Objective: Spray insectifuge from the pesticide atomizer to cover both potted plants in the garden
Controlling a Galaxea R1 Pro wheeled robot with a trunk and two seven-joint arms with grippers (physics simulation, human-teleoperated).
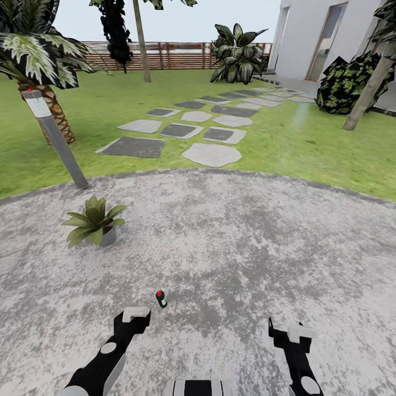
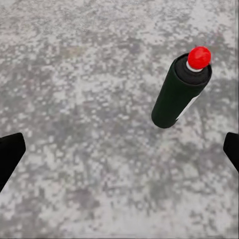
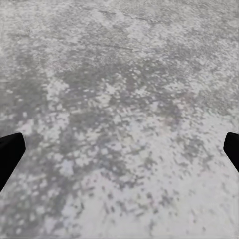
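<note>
Atomizer [image 1: 161,298] stands upright on the patio [image 1: 247,247], just past our left gripper [image 2: 119,149] at approx 1 o'clock from it, not touching. Left wrist cam: dark cylinder body, red top [image 2: 199,56], sliver of white label on one side. L fingers [image 2: 10,154] sit wide apart w/ nothing between them; R gripper [image 3: 119,149] likewise spread, over bare stone. One potted plant [image 1: 94,221] at approx 10 o'clock from the bottle, well apart, near the grey bollard lamp [image 1: 55,137]. Handling guess: bottle looks light, rigid, smooth-walled, so prob slippery, and tall/narrow so easy to knock over if a finger clips it on approach. We'd take it mid-body, below the red nozzle, fingers straddling the cylinder, keeping the top clear for spraying. Need to shift the L gripper over first, bottle's off-centre in the wrist view.
</note>
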